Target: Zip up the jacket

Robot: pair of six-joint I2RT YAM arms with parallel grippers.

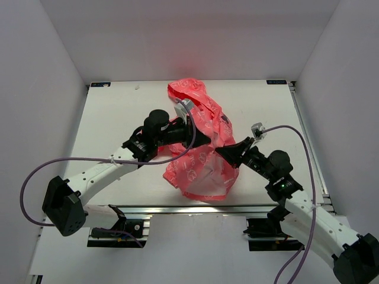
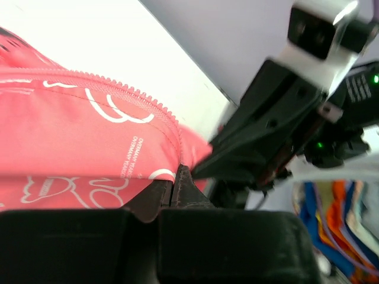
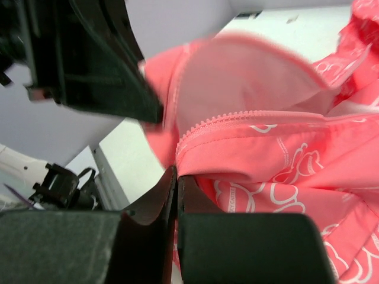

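One jacket [image 1: 201,171] lies crumpled mid-table [image 1: 118,106], its top close to the 12 o'clock edge and its hem just short of the 6 o'clock edge. Bare tabletop stays open toward 9 and 3 o'clock, and white walls [image 1: 59,59] close in those sides and the 12 o'clock side. Two arms meet over the fabric: the left gripper [image 1: 204,138] comes in from 9 o'clock and the right gripper [image 1: 222,151] from 4 o'clock, tips near each other. In each wrist view the jaws are pressed together, pinching pink cloth just beside the zipper [image 2: 118,89] teeth. Two purple cables [image 1: 35,177] loop outward, one per arm.
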